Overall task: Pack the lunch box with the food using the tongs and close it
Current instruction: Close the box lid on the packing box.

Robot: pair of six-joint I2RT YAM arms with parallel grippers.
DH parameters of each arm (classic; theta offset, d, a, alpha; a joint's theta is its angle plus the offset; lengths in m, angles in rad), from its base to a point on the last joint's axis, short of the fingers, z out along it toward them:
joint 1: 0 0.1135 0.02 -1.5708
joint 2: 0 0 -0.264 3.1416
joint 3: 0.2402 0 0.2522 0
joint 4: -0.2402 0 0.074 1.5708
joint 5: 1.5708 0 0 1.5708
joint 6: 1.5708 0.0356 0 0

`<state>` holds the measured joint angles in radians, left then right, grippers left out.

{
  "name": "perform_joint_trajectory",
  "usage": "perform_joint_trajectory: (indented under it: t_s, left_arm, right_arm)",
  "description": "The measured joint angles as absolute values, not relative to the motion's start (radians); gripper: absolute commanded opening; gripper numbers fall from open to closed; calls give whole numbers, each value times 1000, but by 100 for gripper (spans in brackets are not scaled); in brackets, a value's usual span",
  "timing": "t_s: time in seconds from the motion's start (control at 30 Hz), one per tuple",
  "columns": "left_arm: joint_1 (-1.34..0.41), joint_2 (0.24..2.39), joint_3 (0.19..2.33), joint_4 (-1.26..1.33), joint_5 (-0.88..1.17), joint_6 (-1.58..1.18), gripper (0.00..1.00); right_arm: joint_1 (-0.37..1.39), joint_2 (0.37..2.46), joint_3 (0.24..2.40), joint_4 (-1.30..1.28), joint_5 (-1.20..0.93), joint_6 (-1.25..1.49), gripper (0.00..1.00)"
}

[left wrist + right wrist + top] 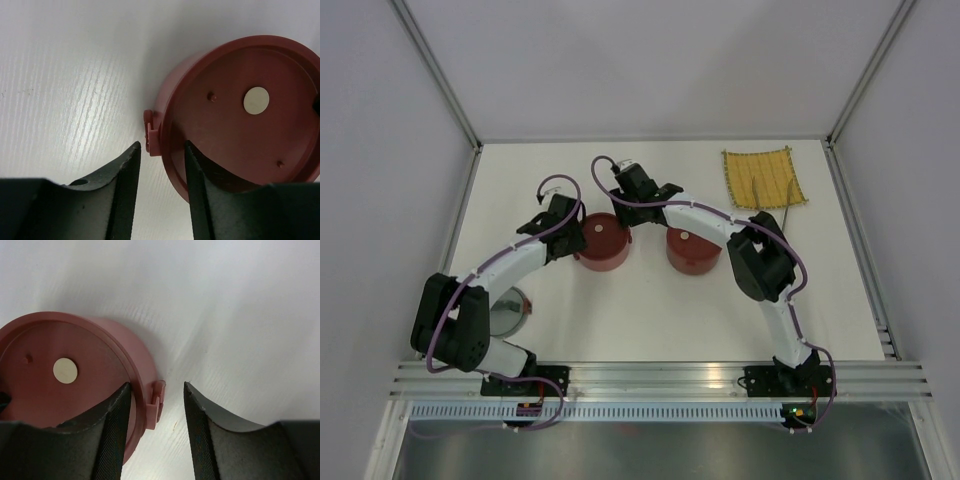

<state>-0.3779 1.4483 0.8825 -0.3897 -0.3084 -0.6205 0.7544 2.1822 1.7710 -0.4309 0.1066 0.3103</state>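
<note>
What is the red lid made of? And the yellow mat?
The red lid looks like matte moulded plastic: even colour, a soft dull sheen, a crisp rim. The yellow mat looks woven, maybe straw or bamboo, judging by its ragged edges; it is too small to be sure.

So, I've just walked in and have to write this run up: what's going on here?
Both arms are at one lidded dark-red lunch box bowl mid-table. The left gripper and right gripper stand on opposite sides of it, open, each with a side clasp tab between its fingers, not pinched. A second lidded bowl sits beside it, untouched. The tongs seem to lie at the yellow mat, far right. No food shows.
</note>
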Motion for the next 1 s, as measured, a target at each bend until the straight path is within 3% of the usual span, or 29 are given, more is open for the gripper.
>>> perform_joint_trajectory:
  t_s: [0.13, 0.33, 0.47, 1.0]
  left_arm:
    - [-347, 1443, 876, -389, -277, -621, 49]
    - [-297, 1438, 862, -359, -197, -622, 37]
    - [-289, 1422, 833, -314, -160, -622, 35]
    - [-278, 1414, 814, -279, -119, -621, 28]
  right_arm:
    - [748, 2175, 1752, -411, 96, 320, 53]
    - [732, 2173, 1739, -389, 35, 342, 45]
    - [727, 2170, 1723, -365, 7, 361, 42]
    - [722, 2105, 1584, -266, -40, 427, 43]
